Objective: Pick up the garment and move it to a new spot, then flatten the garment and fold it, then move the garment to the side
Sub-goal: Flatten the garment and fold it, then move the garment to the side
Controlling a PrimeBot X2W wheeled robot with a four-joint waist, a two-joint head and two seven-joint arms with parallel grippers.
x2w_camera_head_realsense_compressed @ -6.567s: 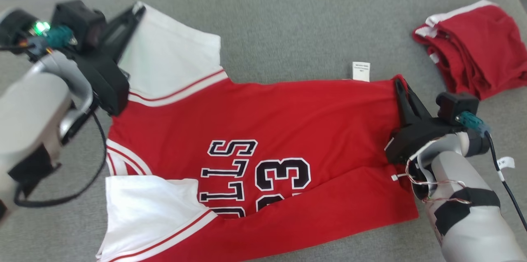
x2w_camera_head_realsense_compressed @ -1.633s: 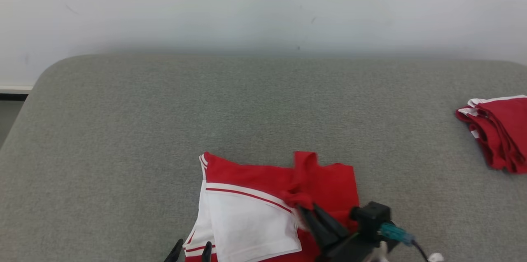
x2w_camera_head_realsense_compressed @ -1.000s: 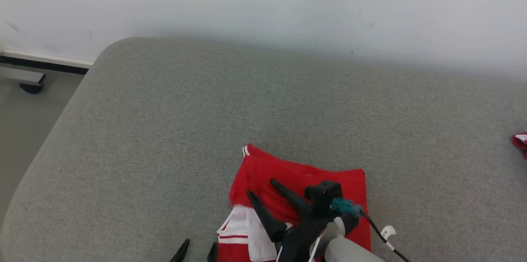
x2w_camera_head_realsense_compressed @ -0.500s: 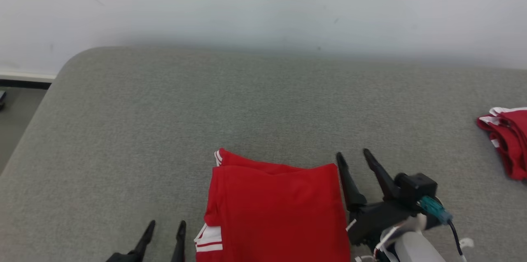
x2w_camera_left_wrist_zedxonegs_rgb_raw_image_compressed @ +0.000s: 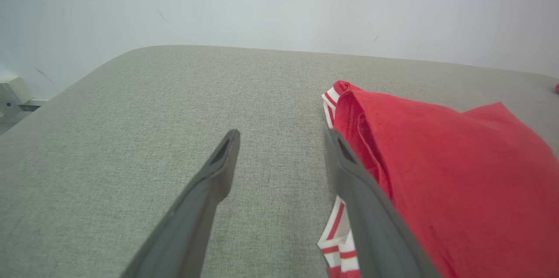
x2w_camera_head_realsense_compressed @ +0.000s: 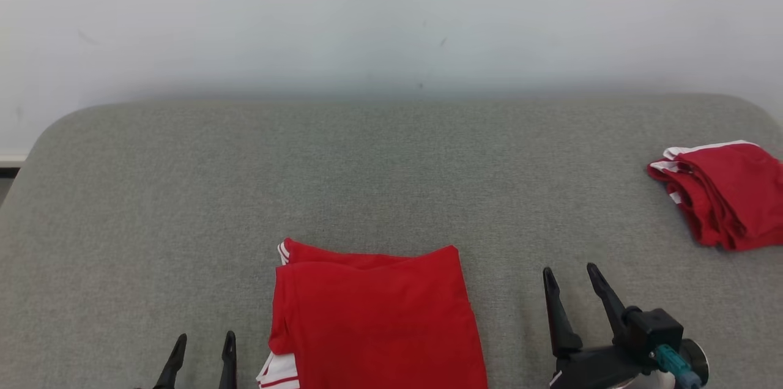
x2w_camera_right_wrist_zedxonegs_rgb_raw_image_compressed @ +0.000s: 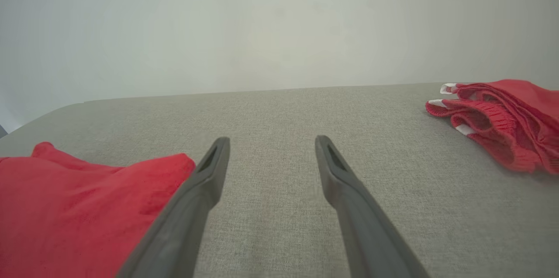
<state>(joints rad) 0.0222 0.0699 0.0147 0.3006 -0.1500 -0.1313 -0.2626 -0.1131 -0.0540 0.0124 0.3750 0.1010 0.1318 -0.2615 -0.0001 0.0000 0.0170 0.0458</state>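
Currently the folded red knit garment with white-and-red striped trim (x2w_camera_head_realsense_compressed: 373, 315) lies flat on the grey fabric-covered surface (x2w_camera_head_realsense_compressed: 391, 181), at the near edge and roughly centred between the two arms. The fold appears complete; the step in hand is judged to be the move to the side.

**Gripper state.** The left gripper (x2w_camera_head_realsense_compressed: 205, 336) has its jaws spread and holds nothing; it sits just beside the garment's left edge. The right gripper (x2w_camera_head_realsense_compressed: 569, 270) is likewise spread and empty, and stands apart from the garment's right edge.

**Handling.** The garment is expected to be light, soft and limp, with no stiffness of its own. Stacked layers are likely to slide or fall open if only the top layer is pinched. Recommended hold: the left and right edges, through all layers, one gripper per side.

**View differences.**
- The head view gives only the far part of the garment and a separate pile of red garments (x2w_camera_head_realsense_compressed: 722, 193) well apart at the far right.
- The left wrist view reveals the layered left edge and the striped trim protruding at the near corner. Whether the inner finger touches the cloth cannot be told.
- The right wrist view confirms bare surface between its fingers and the ribbed hems of the pile.
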